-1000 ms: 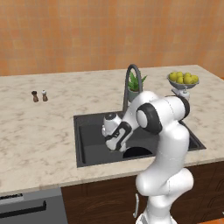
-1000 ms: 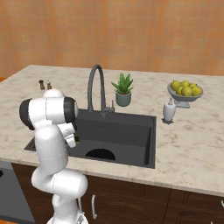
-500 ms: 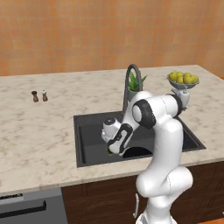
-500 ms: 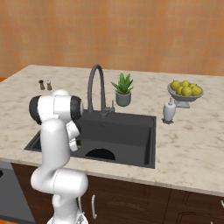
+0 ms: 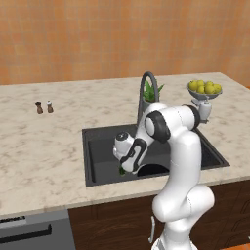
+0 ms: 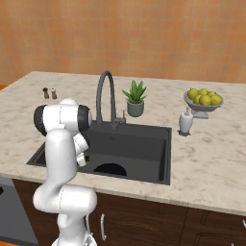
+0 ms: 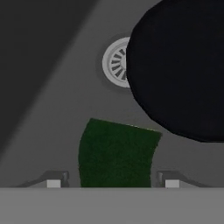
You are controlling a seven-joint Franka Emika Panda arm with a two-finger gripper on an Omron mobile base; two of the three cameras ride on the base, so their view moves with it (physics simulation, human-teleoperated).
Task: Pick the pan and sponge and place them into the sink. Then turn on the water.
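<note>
Pan point(image 7: 183, 65) already in sink point(image 6: 139, 144), partly over drain point(image 7: 116, 62); sponge point(image 7: 116, 151) on basin floor just beside drain, between spread fingertips point(image 7: 53, 183) of gripper point(image 7: 113, 183) (looks released, jaws apart). Left: faucet point(image 6: 106, 96) still off, no water seen

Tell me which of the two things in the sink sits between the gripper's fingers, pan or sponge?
The sponge: the dark green rectangle lies between the gripper fingertips, with gaps on both sides. The black round pan lies farther off, partly covering the drain.
</note>
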